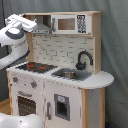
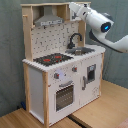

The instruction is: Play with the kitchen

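The kitchen (image 1: 60, 95) (image 2: 60, 75) is a white and pale-wood toy unit, seen in both exterior views. It has a black-red hob (image 1: 35, 66) (image 2: 52, 59), a grey hood (image 1: 46, 24) (image 2: 49, 20), a black faucet (image 1: 83, 59) (image 2: 75, 39), a sink (image 1: 70, 75) (image 2: 84, 50) and an oven door (image 1: 25, 105) (image 2: 65, 96). The small microwave (image 1: 69, 23) shows only in the first exterior view. My white gripper (image 1: 31, 24) (image 2: 73, 7) hangs high at the upper shelf, right by the hood and well above the hob. It holds nothing that I can see.
A grey curtain (image 1: 115, 45) hangs behind the kitchen. The unit stands on wooden tabletops (image 2: 100, 112). My white arm (image 2: 102, 25) reaches in from the second exterior view's right, above the sink and counter. A rounded counter end (image 1: 100, 79) juts out beside the sink.
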You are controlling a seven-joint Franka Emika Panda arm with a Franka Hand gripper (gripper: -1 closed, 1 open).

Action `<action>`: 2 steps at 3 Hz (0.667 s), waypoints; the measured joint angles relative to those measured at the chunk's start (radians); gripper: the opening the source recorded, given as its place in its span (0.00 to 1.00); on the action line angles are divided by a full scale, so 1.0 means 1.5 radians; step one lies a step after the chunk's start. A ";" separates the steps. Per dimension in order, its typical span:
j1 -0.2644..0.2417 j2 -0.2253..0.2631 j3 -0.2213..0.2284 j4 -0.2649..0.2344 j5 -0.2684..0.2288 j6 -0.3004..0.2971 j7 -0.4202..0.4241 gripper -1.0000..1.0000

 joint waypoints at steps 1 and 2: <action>-0.024 -0.036 0.000 0.007 0.000 -0.018 0.071 1.00; -0.045 -0.071 0.000 0.016 0.001 -0.044 0.141 1.00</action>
